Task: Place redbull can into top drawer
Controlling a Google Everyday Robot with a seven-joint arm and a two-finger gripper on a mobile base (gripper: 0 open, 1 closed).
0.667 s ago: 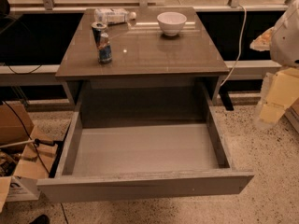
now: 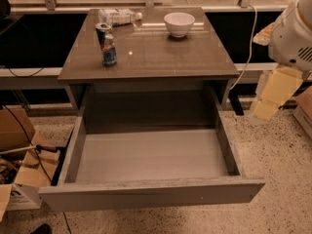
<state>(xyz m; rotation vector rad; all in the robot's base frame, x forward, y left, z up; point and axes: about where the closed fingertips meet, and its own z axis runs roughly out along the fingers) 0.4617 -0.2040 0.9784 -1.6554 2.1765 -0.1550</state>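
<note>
while the gripper (image 2: pixel 269 104) hangs out over the floor with nothing in it that i can see, it is wide apart. just to its left is the right wall of the top drawer (image 2: pixel 225 145), which is pulled fully out, its pale floor bare. up and left of the gripper is the table (image 2: pixel 195 62). the white bowl (image 2: pixel 179 23) sits at the table's far edge and is the nearest thing on it to the gripper. the redbull can (image 2: pixel 107 48) stands upright well apart from the gripper, across the tabletop near its left side. a clear bottle (image 2: pixel 117 16) lies on its side just behind the can.

as i read it, the opening of the drawer is done and everything else is left: reach across to the can, grip it, lift it, carry it over the front edge and set it down in the drawer.
</note>
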